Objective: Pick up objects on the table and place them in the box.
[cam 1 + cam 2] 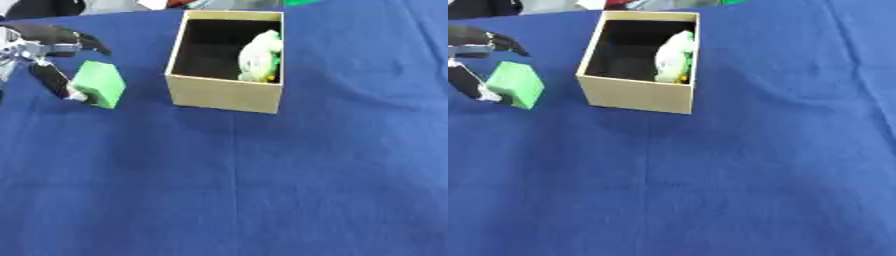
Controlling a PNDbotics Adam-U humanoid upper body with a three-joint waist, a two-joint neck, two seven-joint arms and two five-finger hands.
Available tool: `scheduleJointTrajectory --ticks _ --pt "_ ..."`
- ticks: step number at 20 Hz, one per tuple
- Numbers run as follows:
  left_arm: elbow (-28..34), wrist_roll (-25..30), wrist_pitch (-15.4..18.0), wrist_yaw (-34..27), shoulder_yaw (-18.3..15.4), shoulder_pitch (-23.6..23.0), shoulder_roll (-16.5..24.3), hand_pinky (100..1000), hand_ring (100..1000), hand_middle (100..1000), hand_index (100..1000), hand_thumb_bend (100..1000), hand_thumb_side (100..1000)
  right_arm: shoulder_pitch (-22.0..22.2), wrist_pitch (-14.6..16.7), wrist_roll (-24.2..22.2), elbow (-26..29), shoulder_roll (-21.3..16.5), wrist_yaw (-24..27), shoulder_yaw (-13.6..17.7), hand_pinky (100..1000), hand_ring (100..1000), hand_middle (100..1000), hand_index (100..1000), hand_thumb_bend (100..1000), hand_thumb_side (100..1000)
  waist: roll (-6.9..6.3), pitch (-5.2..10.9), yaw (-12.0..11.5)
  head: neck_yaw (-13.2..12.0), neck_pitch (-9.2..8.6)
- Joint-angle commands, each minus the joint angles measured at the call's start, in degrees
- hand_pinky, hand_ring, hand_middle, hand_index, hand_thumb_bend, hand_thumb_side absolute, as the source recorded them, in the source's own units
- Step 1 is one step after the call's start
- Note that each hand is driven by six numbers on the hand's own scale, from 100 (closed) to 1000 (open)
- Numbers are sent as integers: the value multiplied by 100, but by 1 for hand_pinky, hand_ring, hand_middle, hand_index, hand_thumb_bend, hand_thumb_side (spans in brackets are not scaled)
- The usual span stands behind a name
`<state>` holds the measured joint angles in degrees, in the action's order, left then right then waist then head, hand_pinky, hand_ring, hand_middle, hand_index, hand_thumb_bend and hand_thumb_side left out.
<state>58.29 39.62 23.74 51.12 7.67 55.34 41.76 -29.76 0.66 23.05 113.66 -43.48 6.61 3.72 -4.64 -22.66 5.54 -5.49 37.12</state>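
I have the small green block (99,83) between the open fingers of my left hand (45,56), left of the open tan cardboard box (226,94), and once gripped it can travel right over the rim. My thumb is at its left face and my fingers arch over the far side. A pale green-and-white object (261,56) already lies inside the box.

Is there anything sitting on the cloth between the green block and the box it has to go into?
Nothing visible. Only bare blue cloth lies between the green foam block and the tan cardboard box.
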Motion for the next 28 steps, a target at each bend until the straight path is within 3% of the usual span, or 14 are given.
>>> scheduleJointTrajectory --ticks 1,8,13,19,28 --pt "8 403 381 86 -42 126 101 926 952 898 954 448 334 -79 -22 24 93 -81 42 84 761 614 671 792 100 875 18 88 18 -41 -95" --pt "-52 360 389 94 -51 130 66 916 923 814 915 435 336 -57 -51 37 93 -26 43 110 761 614 662 792 100 881 28 42 60 -92 -118" --pt "-83 365 412 10 -46 112 41 898 869 698 851 408 346 -15 -73 64 93 3 43 137 762 613 656 792 100 886 31 42 69 -102 -116" --pt "44 275 475 -38 -37 128 78 882 849 660 810 357 356 13 -141 71 93 46 44 152 766 615 657 794 100 885 35 84 48 -70 -78" --pt "188 151 392 188 -55 117 150 867 840 672 795 300 340 19 -196 6 93 89 63 153 770 619 659 798 100 877 49 209 -15 34 -6"
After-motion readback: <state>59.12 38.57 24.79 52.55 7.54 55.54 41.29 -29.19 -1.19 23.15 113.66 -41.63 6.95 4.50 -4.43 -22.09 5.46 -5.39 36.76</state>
